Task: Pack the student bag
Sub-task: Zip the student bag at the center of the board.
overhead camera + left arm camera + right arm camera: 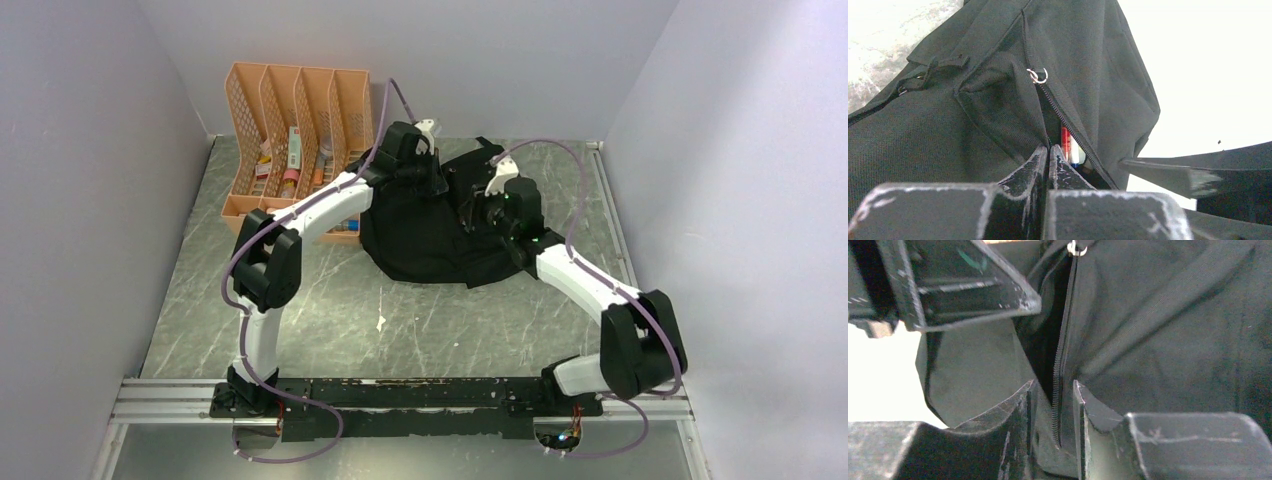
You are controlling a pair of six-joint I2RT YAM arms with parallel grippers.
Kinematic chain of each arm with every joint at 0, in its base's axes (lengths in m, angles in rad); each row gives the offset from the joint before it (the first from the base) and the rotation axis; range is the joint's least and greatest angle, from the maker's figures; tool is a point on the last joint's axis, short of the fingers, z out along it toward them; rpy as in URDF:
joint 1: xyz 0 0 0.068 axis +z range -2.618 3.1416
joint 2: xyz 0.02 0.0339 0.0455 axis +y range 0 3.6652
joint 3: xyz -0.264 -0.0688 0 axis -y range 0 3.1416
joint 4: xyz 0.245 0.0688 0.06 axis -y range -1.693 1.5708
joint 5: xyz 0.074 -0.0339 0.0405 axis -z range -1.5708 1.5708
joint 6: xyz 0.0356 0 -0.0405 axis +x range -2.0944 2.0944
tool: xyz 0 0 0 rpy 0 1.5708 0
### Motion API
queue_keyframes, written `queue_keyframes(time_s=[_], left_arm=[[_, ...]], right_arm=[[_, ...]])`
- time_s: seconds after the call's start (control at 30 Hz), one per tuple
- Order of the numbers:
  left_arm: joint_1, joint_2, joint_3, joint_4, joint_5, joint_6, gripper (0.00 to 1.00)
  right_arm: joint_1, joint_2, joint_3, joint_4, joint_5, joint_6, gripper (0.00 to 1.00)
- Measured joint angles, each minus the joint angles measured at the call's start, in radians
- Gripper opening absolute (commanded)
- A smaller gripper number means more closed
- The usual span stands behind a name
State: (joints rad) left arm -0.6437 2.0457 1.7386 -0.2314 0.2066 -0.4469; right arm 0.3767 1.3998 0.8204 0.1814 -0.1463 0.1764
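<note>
Looks like the zip stage: student bag [430, 235] far-centre on table [400, 330], left gripper [1049, 151] pinched tight on its flap, right gripper [1053, 388] part-open astride zipper [1061, 355], gripping nothing; next needs pull ring [1077, 249] pinched.

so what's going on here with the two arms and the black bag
Both arms are reaching over a black backpack at the far side of the table. The left gripper is shut on the fabric beside the unzipped opening. The right gripper has its jaws slightly apart around the zip edge. A red and white item shows inside.
</note>
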Motion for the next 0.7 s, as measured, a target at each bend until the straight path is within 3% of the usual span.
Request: queue_keyframes(time_s=[0.33,0.43,0.7], left_arm=[[0.004,0.000,-0.034,0.050,0.041,0.003,0.05],[0.005,0.000,-0.040,0.060,0.047,0.004,0.05],[0.006,0.000,-0.060,0.092,0.071,0.006,0.05]], right_arm=[[0.003,-0.035,0.051,-0.026,0.129,0.135,0.38],[0.003,0.003,0.099,-0.034,0.161,0.178,0.50],[-0.007,0.167,0.270,-0.047,0.201,0.328,0.50]])
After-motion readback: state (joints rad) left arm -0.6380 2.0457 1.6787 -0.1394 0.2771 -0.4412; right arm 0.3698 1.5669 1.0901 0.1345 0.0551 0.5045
